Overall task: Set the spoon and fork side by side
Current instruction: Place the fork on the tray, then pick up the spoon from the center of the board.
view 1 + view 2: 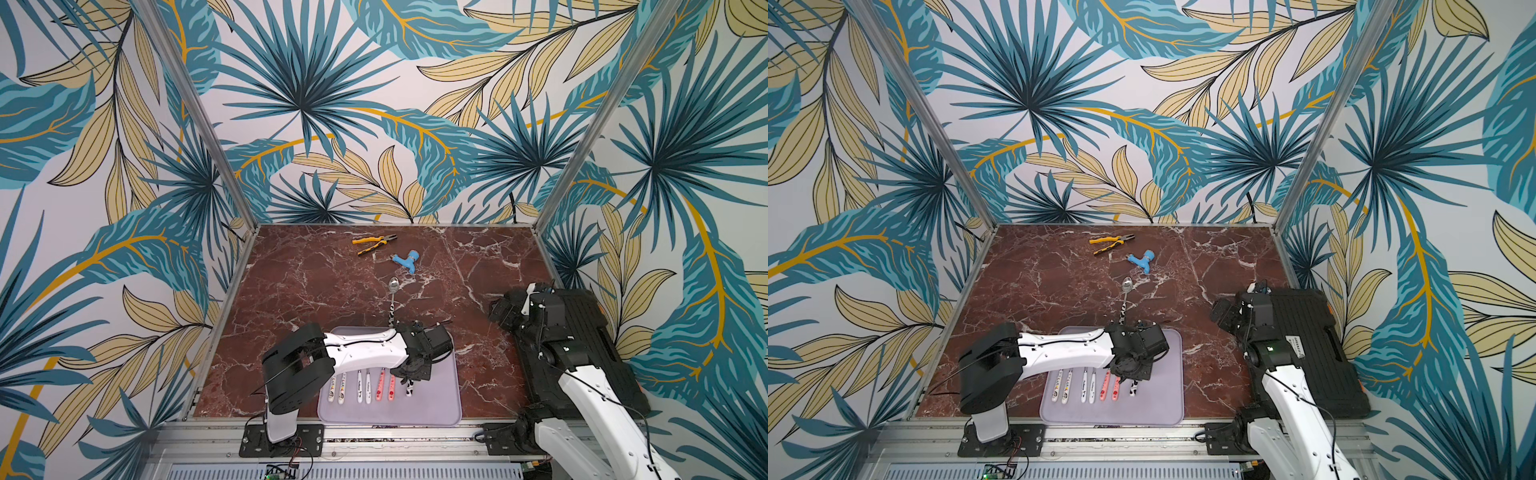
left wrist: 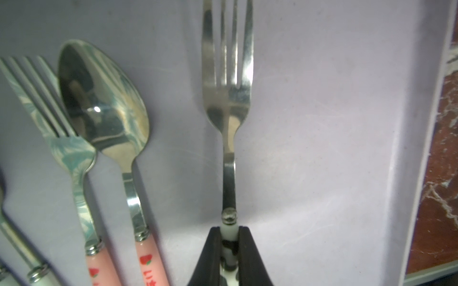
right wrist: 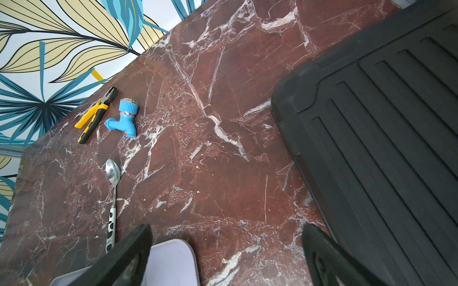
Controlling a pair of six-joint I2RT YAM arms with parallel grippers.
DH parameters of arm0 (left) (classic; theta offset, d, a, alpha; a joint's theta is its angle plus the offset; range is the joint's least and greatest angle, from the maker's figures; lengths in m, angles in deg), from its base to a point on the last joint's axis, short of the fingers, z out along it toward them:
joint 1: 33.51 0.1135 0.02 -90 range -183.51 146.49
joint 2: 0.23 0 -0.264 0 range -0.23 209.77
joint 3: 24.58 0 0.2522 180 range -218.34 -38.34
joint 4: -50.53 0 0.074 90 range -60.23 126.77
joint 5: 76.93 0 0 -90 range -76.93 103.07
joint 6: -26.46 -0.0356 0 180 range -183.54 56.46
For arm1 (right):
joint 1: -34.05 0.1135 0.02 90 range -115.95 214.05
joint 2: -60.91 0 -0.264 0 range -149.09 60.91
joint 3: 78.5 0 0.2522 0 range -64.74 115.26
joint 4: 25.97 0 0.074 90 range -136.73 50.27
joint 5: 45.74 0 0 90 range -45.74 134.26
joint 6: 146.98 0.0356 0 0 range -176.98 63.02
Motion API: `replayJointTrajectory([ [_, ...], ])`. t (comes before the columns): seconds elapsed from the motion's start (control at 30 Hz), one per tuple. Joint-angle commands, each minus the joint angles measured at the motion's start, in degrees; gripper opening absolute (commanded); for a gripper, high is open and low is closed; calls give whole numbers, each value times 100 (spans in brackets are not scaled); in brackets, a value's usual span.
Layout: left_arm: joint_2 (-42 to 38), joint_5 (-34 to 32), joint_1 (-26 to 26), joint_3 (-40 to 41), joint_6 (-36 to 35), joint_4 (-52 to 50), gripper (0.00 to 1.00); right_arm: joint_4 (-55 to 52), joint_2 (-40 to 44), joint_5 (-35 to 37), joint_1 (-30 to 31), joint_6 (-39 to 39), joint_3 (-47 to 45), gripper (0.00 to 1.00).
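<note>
The fork (image 2: 228,99), steel with a black-and-white cow-patterned handle, lies lengthwise over the lavender mat (image 2: 334,148), to the right of the cutlery laid there. My left gripper (image 2: 229,230) is shut on its handle just behind the neck. The handle end pokes out below the gripper (image 1: 409,376) in both top views. Whether the tines touch the mat I cannot tell. The matching spoon (image 1: 392,299) (image 3: 113,188) lies alone on the marble beyond the mat, bowl pointing away. My right gripper (image 3: 226,230) hangs open and holds nothing, over the marble at the right.
Several other pieces rest in pairs on the mat (image 1: 440,399), the nearest a pink-handled spoon (image 2: 106,104) and fork (image 2: 74,153). Yellow pliers (image 1: 374,243) and a blue plastic tap (image 1: 405,262) lie at the back. A black ribbed case (image 1: 582,353) fills the right edge.
</note>
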Motion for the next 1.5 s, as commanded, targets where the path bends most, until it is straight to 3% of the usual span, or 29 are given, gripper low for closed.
replayJointTrajectory([
  [0.0, 84, -7, -7, 143, 110, 86, 13, -62, 29, -15, -4, 13, -149, 99],
  [0.3, 95, -31, 8, 25, 33, 66, 29, -54, 25, -15, -1, -2, -157, 99],
  [0.57, -333, -181, 144, -260, -238, -164, 33, -53, 26, 12, -3, 4, -157, 100],
  [0.9, -545, -443, 981, -981, -1058, -565, 35, -39, -70, 62, 3, -12, -140, 100],
  [1.47, 955, -47, 2486, -2340, -2325, -831, 34, -45, -322, 272, -4, -74, -128, 99],
])
